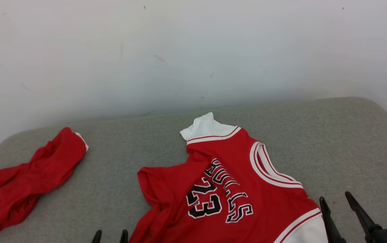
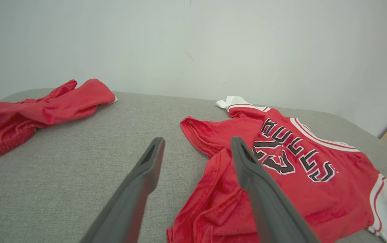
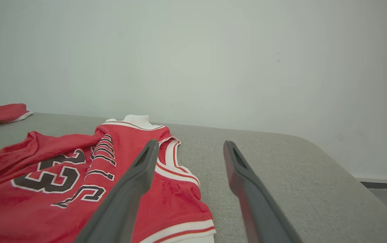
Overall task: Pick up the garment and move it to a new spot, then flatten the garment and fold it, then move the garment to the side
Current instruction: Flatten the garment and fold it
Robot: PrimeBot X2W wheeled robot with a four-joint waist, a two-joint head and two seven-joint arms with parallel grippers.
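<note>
- Garment point(image 1: 234, 189): red jersey with "BULLS 23" on it, lying on the grey padded surface point(image 1: 332, 135), centre-right in the head view.
- Visible length runs from the near edge back toward the white wall point(image 1: 180, 50).
- Lettering runs along that same line, with the letter tops facing the robot's right.
- A white-trimmed opening faces right; can't tell whether it is the neck or an armhole.
- White cloth piece at the far end and another at the near right corner.
- The left side is bunched and folded over, not flat.
- Left gripper point(image 1: 110, 235): fingers spread wide, holding nothing. Its tips are at the bottom edge, just beside the bunched left edge of the jersey.
- In the left wrist view one finger overlaps the red cloth; can't tell if it touches.
- Right gripper point(image 1: 334, 197): also wide open and empty, just beside the near right white corner.
- Second red garment point(image 1: 21, 182): crumpled at far left, well apart from the jersey, cut off by the frame edge.
- The jersey's near end is cut off at the bottom of the head view.
</note>
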